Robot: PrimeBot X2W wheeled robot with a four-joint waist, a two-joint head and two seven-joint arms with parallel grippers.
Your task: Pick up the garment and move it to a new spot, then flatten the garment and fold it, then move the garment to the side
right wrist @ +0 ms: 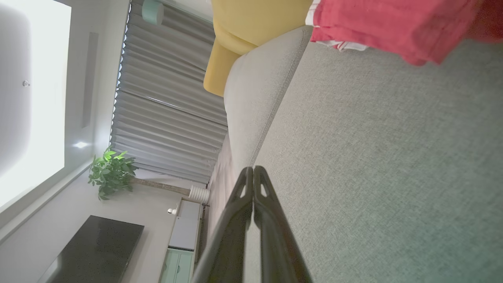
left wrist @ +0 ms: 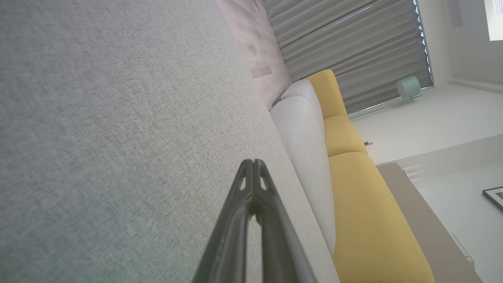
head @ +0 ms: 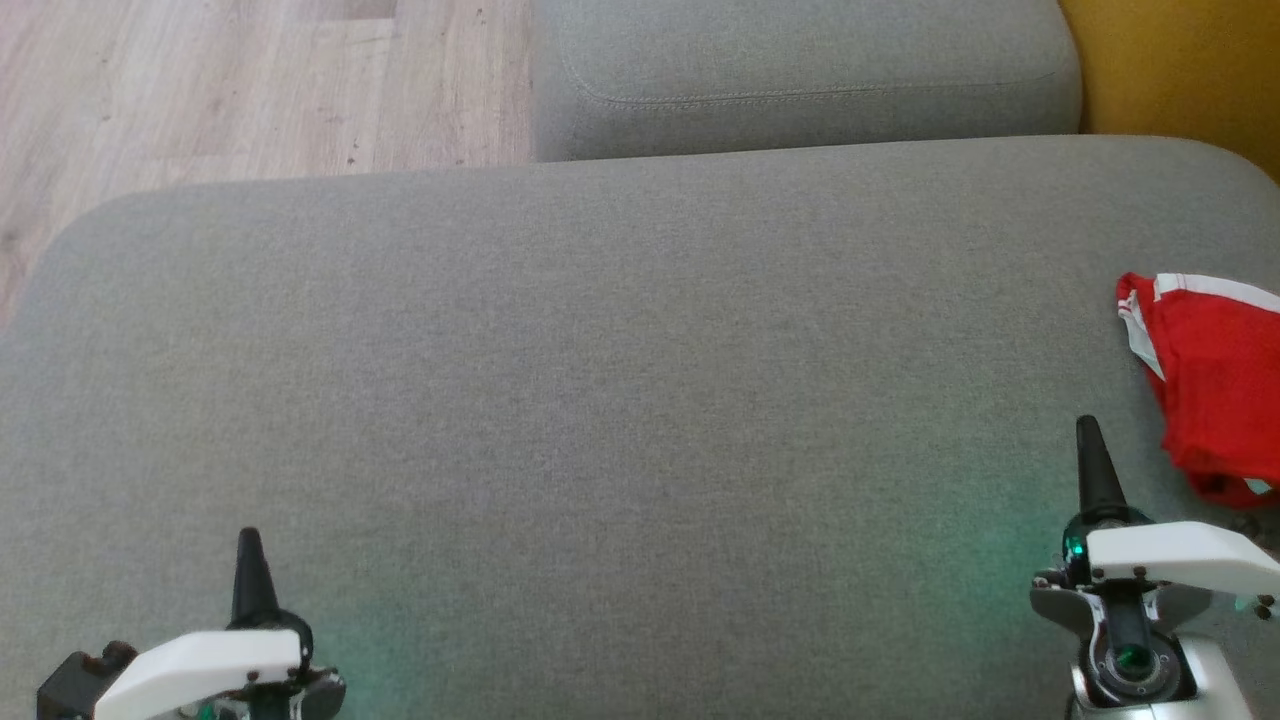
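Red garment (head: pixel 1215 390), folded at frame's right edge.
Soft, light, I judge; I'd pinch along its white trim. Left tool (head: pixel 248 545), right tool (head: pixel 1087 435): clenched, empty.

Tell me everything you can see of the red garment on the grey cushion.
The garment is red, thin woven-looking cloth with white stripe trim along its edges. It lies folded in a compact bundle on the grey cushion at the robot's right, cut off by the head view's edge. The shut right gripper is near it, not touching.
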